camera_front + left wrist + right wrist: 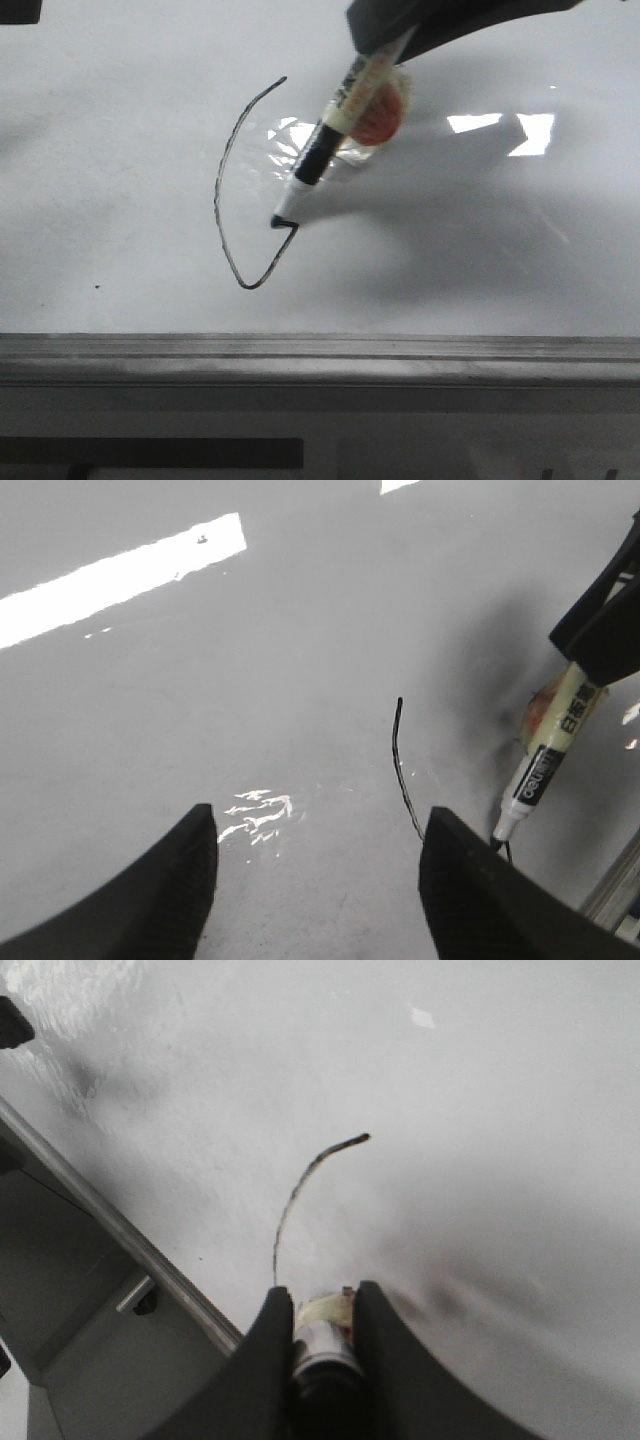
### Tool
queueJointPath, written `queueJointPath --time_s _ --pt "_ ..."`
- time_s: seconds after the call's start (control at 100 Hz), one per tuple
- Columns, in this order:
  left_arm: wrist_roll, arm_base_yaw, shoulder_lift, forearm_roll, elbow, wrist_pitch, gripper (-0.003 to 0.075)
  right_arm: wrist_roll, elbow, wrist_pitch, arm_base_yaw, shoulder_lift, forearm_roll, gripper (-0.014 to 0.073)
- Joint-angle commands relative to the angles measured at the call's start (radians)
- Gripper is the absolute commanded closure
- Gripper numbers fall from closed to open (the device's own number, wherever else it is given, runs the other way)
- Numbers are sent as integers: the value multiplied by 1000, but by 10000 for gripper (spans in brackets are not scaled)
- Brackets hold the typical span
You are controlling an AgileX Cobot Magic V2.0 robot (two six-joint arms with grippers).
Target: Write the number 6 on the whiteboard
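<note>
The whiteboard [480, 240] fills the front view, glossy and pale. On it runs the number 6 [216, 200], a thin black line curving down from the upper right to a pointed bottom, then rising into an angular hook. The marker [335, 130] leans down from the upper right, and its black tip touches the board at the end of that hook. My right gripper [322, 1292] is shut on the marker's barrel. My left gripper [320, 818] hovers over the bare board to the left of the line [398, 750], open and empty. Only part of it appears in the front view, at the top left corner.
A grey metal frame [320, 350] borders the board's near edge, with a lower ledge [320, 430] beyond it. A tiny black dot [97, 287] lies left of the line. A reddish round piece [382, 112] sits by the marker's barrel. Bright glare patches [500, 128] lie to the right.
</note>
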Motion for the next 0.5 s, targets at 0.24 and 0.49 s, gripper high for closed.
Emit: queueJointPath --time_s 0.24,0.49 --pt "-5 1 -6 -12 -33 -75 314 -14 -72 -111 26 43 -40 647" --pt "-3 -116 29 39 -33 -82 314 -26 -72 -70 109 -20 -38 647"
